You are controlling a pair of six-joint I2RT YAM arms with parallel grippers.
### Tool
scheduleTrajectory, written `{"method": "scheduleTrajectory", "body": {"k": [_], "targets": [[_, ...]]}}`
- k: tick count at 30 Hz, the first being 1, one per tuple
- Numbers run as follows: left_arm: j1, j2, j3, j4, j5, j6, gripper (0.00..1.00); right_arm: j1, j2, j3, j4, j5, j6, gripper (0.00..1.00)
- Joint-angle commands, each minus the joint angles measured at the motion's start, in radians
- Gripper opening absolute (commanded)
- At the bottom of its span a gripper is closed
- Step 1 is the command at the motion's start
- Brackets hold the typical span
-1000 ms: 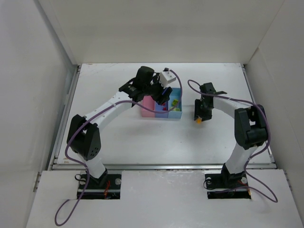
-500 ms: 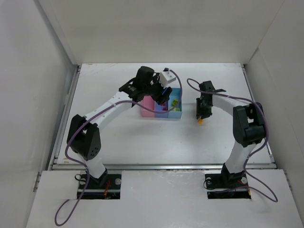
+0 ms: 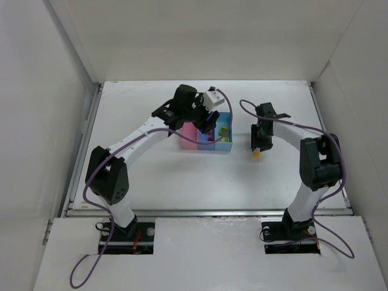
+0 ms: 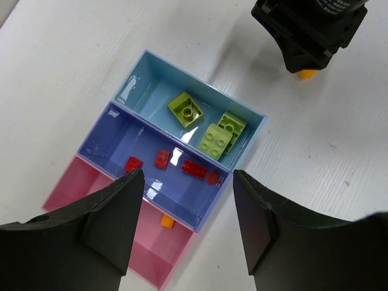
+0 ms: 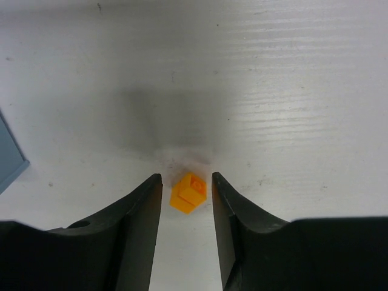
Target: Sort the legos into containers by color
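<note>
Left fingers [image 4: 109, 224] spread wide, holding nothing, above the joined containers [image 4: 97, 130] — the pink bin [image 4: 70, 188] holds one small orange brick [image 4: 165, 222], the medium blue four red legos [image 4: 193, 168], the light blue three yellow-green legos [image 4: 185, 110]. Right fingers [image 5: 121, 242] stand narrow, flanking a loose orange lego [image 5: 189, 193] on the worktop [image 5: 273, 91] — whether they grip it, I cannot tell.

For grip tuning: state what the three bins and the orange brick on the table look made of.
The bins look like thin glossy plastic: bright glare streaks on floors and walls. The orange brick looks like hard moulded plastic, smooth, with crisp edges and a stud; probable, not certain.
</note>
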Motion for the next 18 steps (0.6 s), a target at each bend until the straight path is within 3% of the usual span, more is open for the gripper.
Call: {"method": "scheduleTrajectory", "body": {"k": [1,4,18], "targets": [[-0.002,-0.046,-0.019,0.025,0.002,0.001,0.58,-0.017,-0.051,0.03,-0.023,-0.034,-0.014,0.43],[-0.002,-0.046,-0.019,0.025,0.002,0.001,0.58,-0.017,-0.051,0.028,-0.024,-0.057,-0.023,0.36],[-0.002,-0.046,-0.028,0.025,0.002,0.001,0.58,-0.044,-0.037,-0.033,0.038,-0.124,-0.022,0.4]]}}
